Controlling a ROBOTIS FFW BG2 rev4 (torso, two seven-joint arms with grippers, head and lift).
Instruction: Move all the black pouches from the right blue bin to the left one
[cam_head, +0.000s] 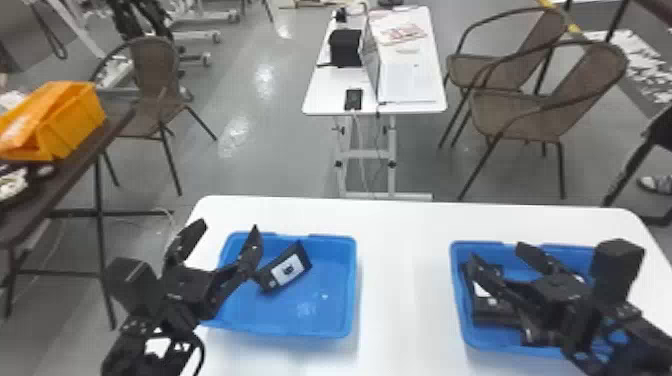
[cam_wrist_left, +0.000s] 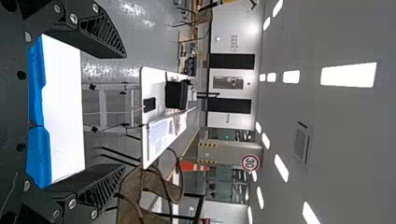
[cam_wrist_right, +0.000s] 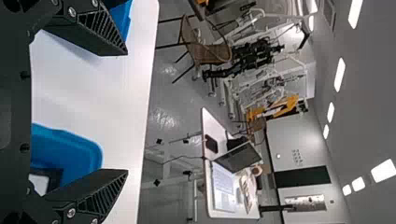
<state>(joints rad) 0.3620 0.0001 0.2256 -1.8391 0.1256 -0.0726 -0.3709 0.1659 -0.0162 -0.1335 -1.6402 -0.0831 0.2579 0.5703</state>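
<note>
Head view: left blue bin (cam_head: 315, 312) holds one white-labelled black pouch (cam_head: 287, 269), right blue bin (cam_head: 463, 305) has more pouches (cam_head: 492, 316) to move, and left gripper (cam_head: 228, 230) and right gripper (cam_head: 497, 252) have jaws spread.

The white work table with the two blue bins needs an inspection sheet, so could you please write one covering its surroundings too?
Surface: white work table carries both blue bins side by side.
Job's things: one labelled black pouch in the left bin; more than one in the right bin.
Clutter: laptop and papers on the farther table.
Grippers: left and right both open, holding nothing.
Cables: a pale one hangs over the farther table's edge.
Surroundings: brown chairs; orange bin on a dark table.
</note>
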